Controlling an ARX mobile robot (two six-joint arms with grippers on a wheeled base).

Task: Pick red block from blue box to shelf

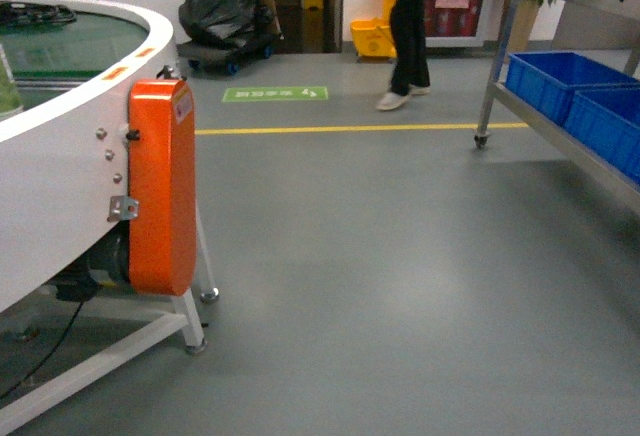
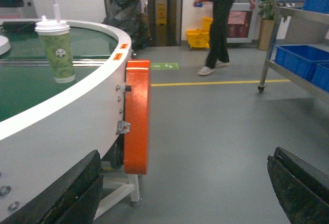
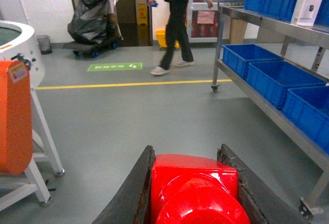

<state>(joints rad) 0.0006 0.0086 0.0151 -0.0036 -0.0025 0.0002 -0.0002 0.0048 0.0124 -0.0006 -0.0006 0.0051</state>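
Grey factory floor stretches ahead, crossed by a yellow line (image 1: 360, 128), with a round white conveyor desk (image 1: 60, 171) and its orange guard (image 1: 162, 184) on the left and the shelf (image 3: 277, 26) of steel on the right, dark blue crates (image 3: 267, 72) sitting on its tiers. The red block (image 3: 198, 188) is already off the desk side — it sits clamped between the two dark fingers (image 3: 131, 193) of the right hand (image 3: 193, 196), stud facing the wrist camera, carried low and pointing forward over open floor. The blue boxes are in view. The left hand (image 2: 182, 193) hangs with its jaws spread wide and nothing between them, aimed along the desk's edge near a paper cup (image 2: 55, 49). The main risk, as I judge it, is the walking person (image 1: 410, 26) crossing the route — a sudden stop or swerve could jolt the glossy block loose from a grip that holds only its smooth sides. The shelf rail is another hazard: approaching too low could knock the block against the steel edge or a crate rim before it clears the tier.
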